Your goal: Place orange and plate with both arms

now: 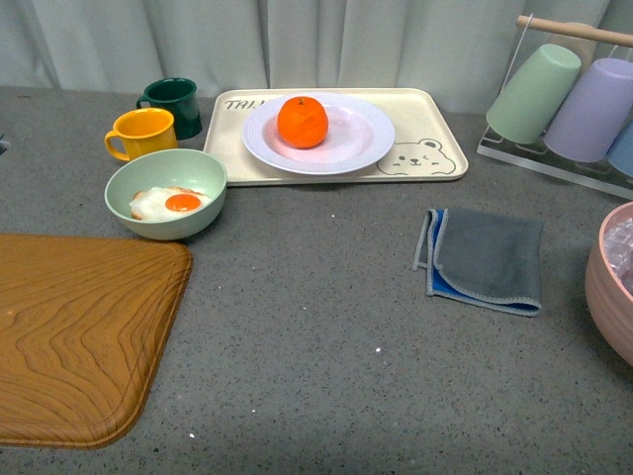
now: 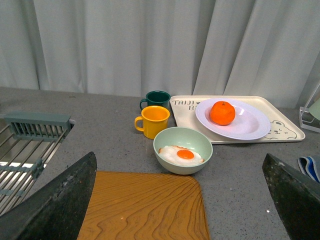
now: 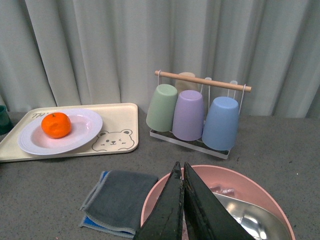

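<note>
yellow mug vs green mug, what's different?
Colour: the yellow mug is bright yellow, the green mug dark green. Position: in the front view the yellow one stands nearer the robot, next to the pale green bowl; the green one sits behind it, beside the bear tray. In that view the yellow mug partly covers the green one. Shared: both upright, handles to the robot's left.
</note>
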Available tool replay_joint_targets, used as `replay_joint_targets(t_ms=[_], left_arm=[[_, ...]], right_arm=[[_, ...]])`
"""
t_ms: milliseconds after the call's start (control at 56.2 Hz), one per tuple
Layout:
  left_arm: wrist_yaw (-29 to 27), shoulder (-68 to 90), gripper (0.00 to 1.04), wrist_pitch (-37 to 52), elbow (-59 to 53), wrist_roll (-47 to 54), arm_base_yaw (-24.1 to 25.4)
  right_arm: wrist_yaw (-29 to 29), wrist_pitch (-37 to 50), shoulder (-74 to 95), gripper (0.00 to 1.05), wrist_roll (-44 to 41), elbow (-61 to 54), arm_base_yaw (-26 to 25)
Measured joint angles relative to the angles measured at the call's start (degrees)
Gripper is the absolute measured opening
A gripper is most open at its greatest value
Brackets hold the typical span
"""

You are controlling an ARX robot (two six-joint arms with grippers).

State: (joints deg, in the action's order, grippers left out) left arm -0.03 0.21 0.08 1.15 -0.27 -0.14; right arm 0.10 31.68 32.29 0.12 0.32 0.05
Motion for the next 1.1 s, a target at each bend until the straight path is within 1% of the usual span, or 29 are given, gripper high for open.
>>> replay_joint_targets(t_ms=[480, 1013, 1031, 1102], left_arm=[[0.0, 0.0, 0.98, 0.0, 0.0, 0.0, 0.0], [0.02, 0.0, 0.98, 0.0, 0.0, 0.0, 0.0], [0.0, 0.0, 0.98, 0.0, 0.0, 0.0, 0.0], [0.0, 0.0, 0.98, 0.0, 0.0, 0.0, 0.0]], right_arm=[[0.0, -13.31, -14.05, 0.01, 0.0, -0.02, 0.0], [-0.02, -21.57, -22.38, 0.01, 0.0, -0.02, 0.0], [-0.02, -22.1, -22.88, 0.01, 0.0, -0.02, 0.0], [-0.17, -30.27, -28.98, 0.01, -0.02, 0.0, 0.0]])
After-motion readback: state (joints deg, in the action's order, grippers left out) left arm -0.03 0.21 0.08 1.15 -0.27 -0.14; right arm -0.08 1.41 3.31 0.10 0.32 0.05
